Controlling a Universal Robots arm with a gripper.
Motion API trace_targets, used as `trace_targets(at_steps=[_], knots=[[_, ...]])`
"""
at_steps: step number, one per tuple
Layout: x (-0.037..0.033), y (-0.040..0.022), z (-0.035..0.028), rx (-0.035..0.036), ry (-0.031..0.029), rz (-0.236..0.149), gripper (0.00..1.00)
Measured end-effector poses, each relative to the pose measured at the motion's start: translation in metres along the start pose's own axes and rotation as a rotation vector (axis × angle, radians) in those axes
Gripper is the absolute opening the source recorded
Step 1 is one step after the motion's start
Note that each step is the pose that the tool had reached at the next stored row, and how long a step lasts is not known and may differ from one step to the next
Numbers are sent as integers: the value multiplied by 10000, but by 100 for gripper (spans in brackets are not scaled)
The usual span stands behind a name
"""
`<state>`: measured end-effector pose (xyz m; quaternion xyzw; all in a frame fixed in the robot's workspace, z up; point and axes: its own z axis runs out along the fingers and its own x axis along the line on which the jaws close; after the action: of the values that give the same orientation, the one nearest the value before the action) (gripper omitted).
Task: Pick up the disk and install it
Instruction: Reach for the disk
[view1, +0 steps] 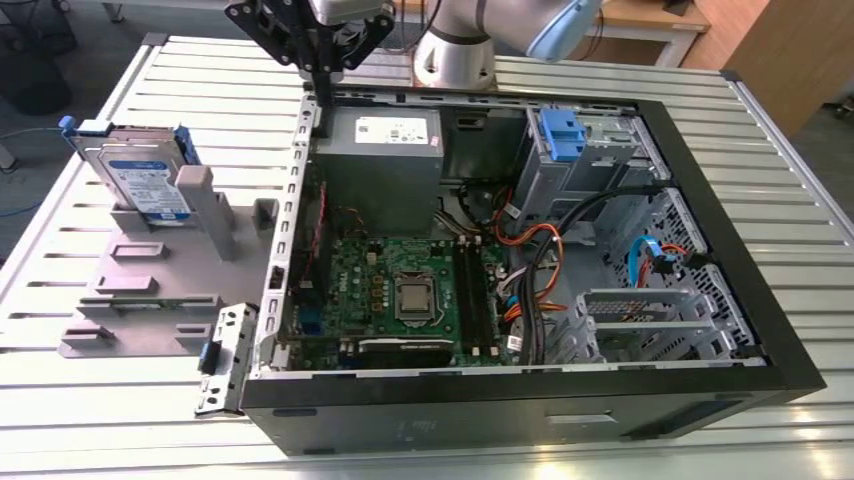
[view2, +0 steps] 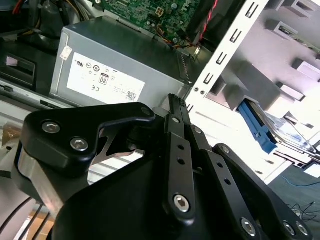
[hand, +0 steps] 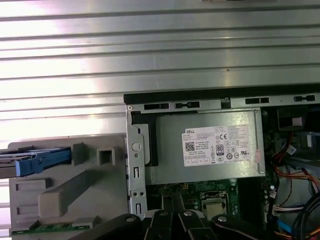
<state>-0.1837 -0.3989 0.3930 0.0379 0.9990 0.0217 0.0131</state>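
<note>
the disk (view1: 140, 175) stands on edge in the grey stand (view1: 160, 270) on the slatted bench (view1: 80, 400), long axis upright, blue rails on its sides. it sits off to the exterior view's left of the claw (view1: 316, 75) and lower down. the claw hangs fingers-down over the computer case (view1: 534, 400) wall by the power supply (view1: 380, 150) - fingers together, holding nothing.

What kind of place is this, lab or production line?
Probably a robotics lab or test cell: an opened desktop PC case lies on a slatted metal table, the disk sits in a grey stand beside it, and a robot arm reaches over.
</note>
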Motion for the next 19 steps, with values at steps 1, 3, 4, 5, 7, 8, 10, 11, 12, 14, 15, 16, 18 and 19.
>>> trace_targets(at_steps=[1,3,4,5,7,8,10,11,12,14,15,16,18,19], knots=[[18,-1,0,0,0,0,11],[51,-4,-1,0,0,0,11],[65,-5,-1,0,0,0,11],[78,-6,-1,0,0,0,11],[106,-8,-2,0,0,-1,11],[120,-9,-2,-1,0,-1,11],[149,-11,-3,0,0,-1,11],[163,-13,-3,0,0,-1,11],[176,-14,-4,0,0,-1,11],[201,-15,-4,0,0,0,11],[214,-16,-5,1,0,0,11],[228,-17,-5,0,0,0,11],[256,-20,-6,1,0,0,11],[270,-20,-6,0,0,0,11]])
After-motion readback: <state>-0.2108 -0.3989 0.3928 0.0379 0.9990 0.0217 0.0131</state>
